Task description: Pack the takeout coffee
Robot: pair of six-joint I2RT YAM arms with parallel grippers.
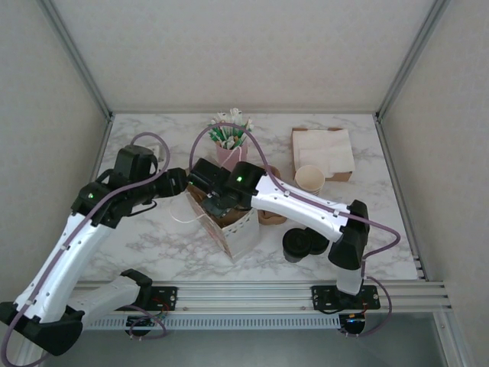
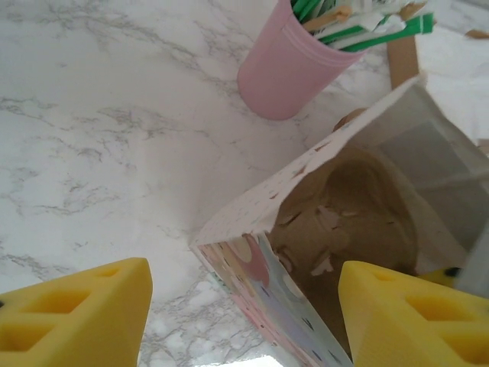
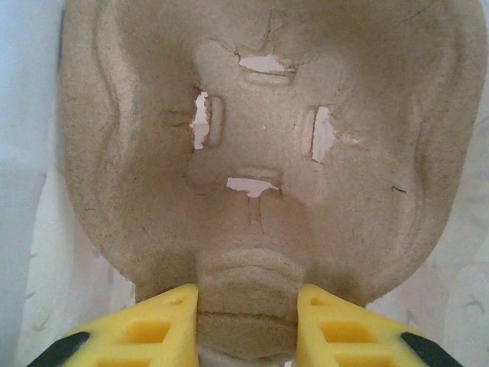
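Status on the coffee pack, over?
Left gripper open at paper bag mouth. Right gripper shut on pulp carrier inside bag. Visible carrier slot empty. Pink cup close behind bag.

Bright, even, diffuse light; soft shadows; wrist close-ups fairly sharp.

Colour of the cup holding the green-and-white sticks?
Pink cup; shows best in the left wrist view.

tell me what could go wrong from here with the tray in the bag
1. The right gripper pinches only an edge tab of the pulp tray, so the tray could twist or slip.
2. The left gripper stands open around a corner of the paper bag, not gripping it; the bag may shift or tip toward the pink cup nearby.
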